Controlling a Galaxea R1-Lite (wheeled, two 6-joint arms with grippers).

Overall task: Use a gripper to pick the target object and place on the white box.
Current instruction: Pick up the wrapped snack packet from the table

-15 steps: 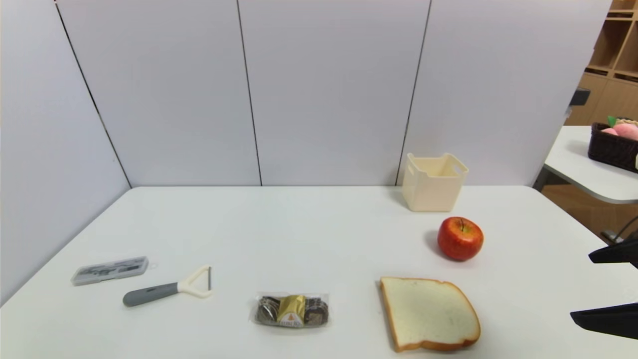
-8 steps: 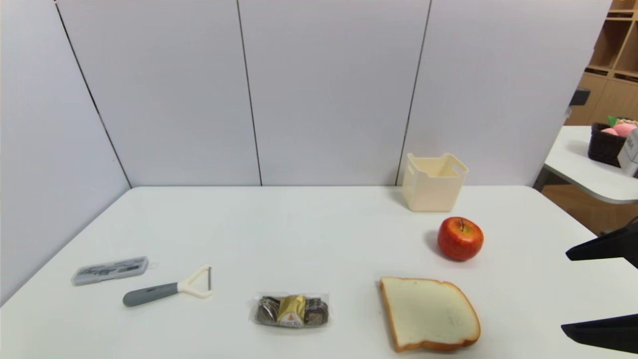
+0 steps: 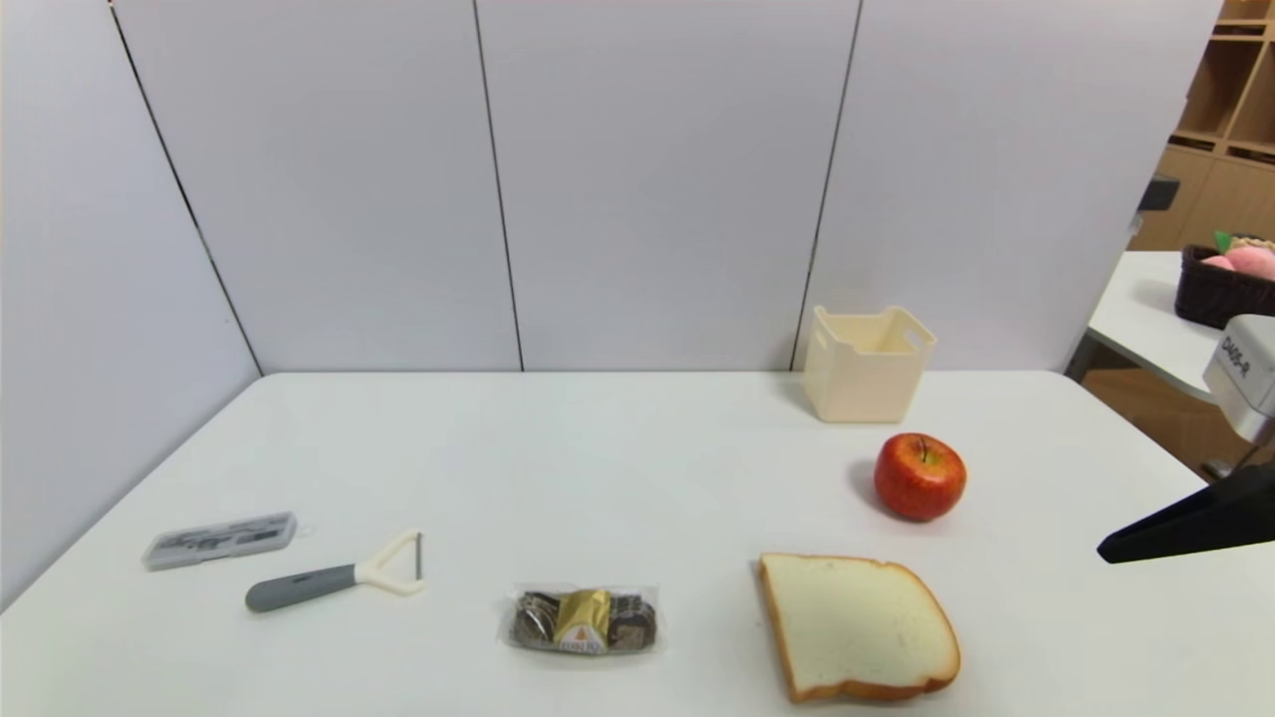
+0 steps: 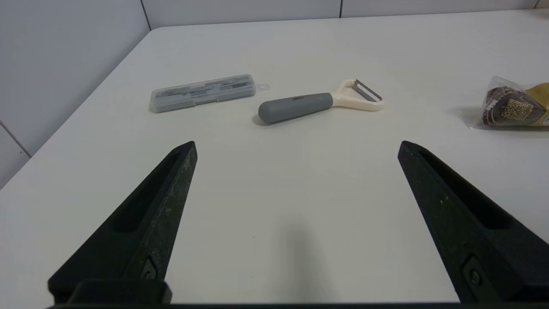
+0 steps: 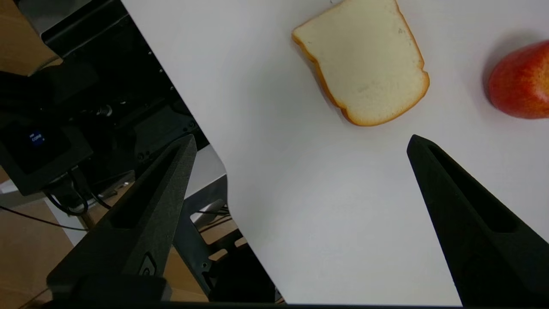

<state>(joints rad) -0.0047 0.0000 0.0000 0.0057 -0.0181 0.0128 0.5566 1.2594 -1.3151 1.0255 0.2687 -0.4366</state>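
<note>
The right hand (image 5: 302,139), spread wide, hovers over the worktop (image 3: 478,478), with the bread slice (image 3: 859,627) and apple (image 3: 919,477) nearby; the left hand (image 4: 297,146), also spread, is parked near the peeler (image 4: 319,102).

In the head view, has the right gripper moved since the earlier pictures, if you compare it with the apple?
Yes; the upper finger now reaches farther left and lower, nearer the bread slice's side.

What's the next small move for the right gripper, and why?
Probably ease the right gripper, open and empty, leftward past the bread slice, since the chocolate pack lies on the bread's left.
</note>
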